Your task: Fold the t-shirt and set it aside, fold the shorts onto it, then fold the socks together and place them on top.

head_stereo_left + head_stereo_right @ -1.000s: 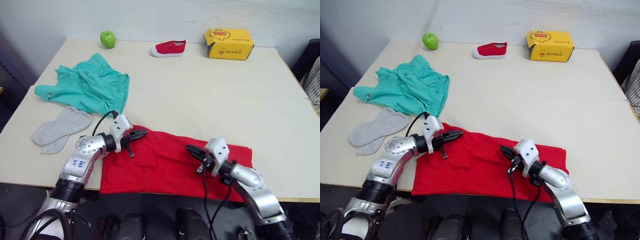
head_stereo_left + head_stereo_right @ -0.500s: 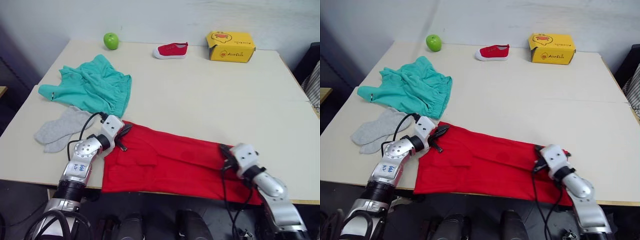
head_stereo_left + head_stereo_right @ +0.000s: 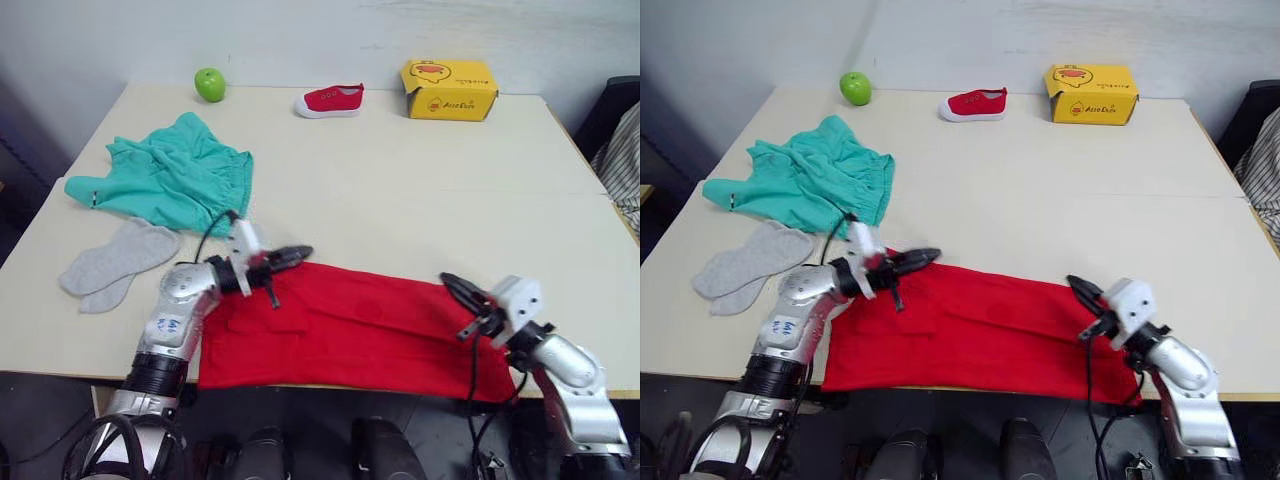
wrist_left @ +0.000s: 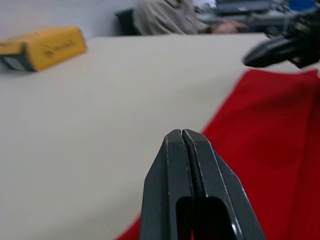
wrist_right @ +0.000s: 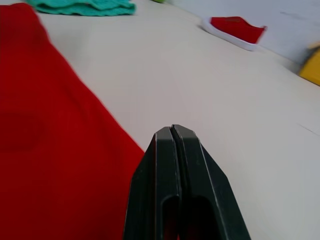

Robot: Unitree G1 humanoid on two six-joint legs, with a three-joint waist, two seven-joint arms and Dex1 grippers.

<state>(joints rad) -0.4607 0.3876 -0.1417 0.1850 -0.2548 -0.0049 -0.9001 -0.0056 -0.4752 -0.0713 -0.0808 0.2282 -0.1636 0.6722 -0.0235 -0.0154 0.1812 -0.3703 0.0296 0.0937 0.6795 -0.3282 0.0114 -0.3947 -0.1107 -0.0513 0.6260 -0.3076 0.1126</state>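
The red t-shirt (image 3: pixel 340 330) lies spread in a long flat band along the table's front edge. My left gripper (image 3: pixel 300 253) is shut and hovers over the shirt's far left edge, pointing right; in the left wrist view its fingers (image 4: pixel 182 132) are pressed together with nothing between them. My right gripper (image 3: pixel 447 283) is shut too, above the shirt's far right edge and pointing left, its fingers (image 5: pixel 171 127) closed on nothing. The teal shorts (image 3: pixel 165 180) lie crumpled at the left. The grey socks (image 3: pixel 110 265) overlap in front of them.
A green apple (image 3: pixel 210 84), a small red shoe (image 3: pixel 330 99) and a yellow box (image 3: pixel 449 89) line the table's far edge. Bare tabletop (image 3: pixel 420 190) stretches between them and the shirt. A person (image 4: pixel 170 15) sits beyond the table in the left wrist view.
The shirt's right end stayed where it was. My left gripper slid right along the far edge. My right gripper swung right, then lifted slightly.
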